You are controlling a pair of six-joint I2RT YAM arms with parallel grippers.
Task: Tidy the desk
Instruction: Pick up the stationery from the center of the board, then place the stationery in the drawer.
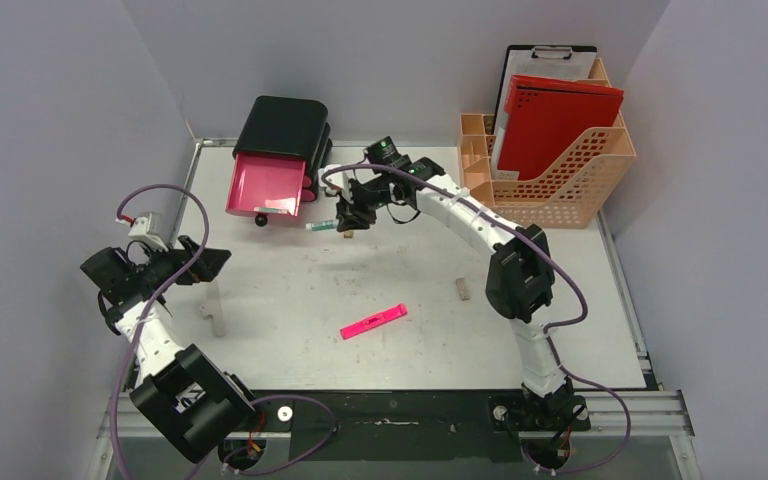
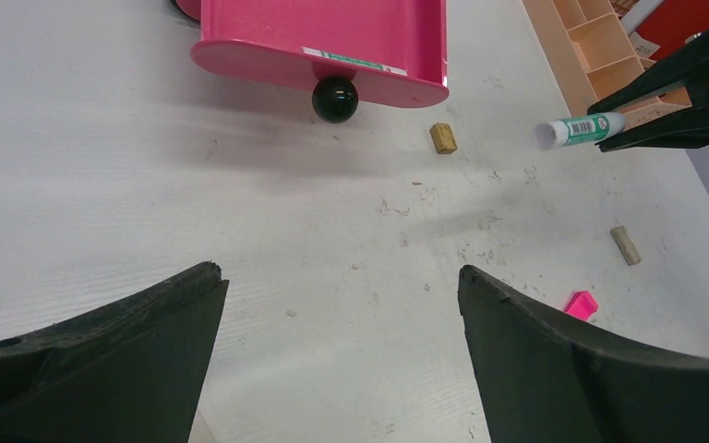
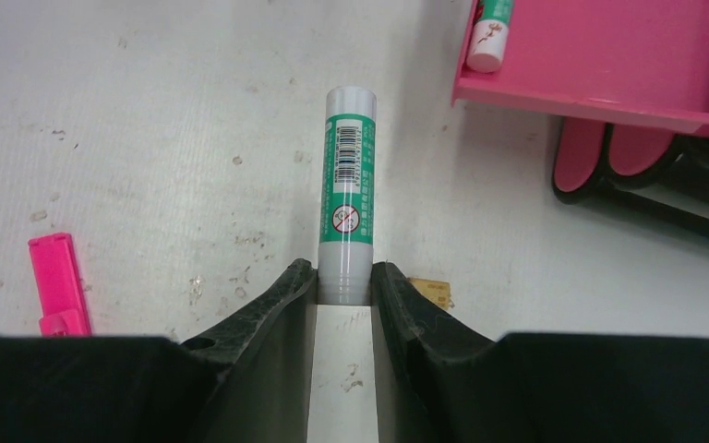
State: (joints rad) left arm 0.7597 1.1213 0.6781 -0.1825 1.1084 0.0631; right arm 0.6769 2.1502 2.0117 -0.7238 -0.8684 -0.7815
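The white bench [image 1: 290, 290] lies under both arms. At eight o'clock the left fingers [image 2: 148, 351] hover, spread wide and empty. At eleven, one open pink drawer [image 1: 265, 185] holds one glue stick [image 3: 491, 37]. Near twelve, the outstretched right fingers [image 3: 286, 295] pinch a second glue stick [image 3: 348, 175]. One box cutter and two tan blocks [image 2: 442, 137] lie loose. At two, an orange rack [image 1: 560, 170] holds a red folder [image 1: 555, 120].

desk [image 1: 310, 290]: matt, scuffed | pink drawer [image 2: 332, 23]: glossy plastic | glue stick [image 3: 348, 185]: smooth plastic | file rack [image 1: 560, 190]: perforated plastic
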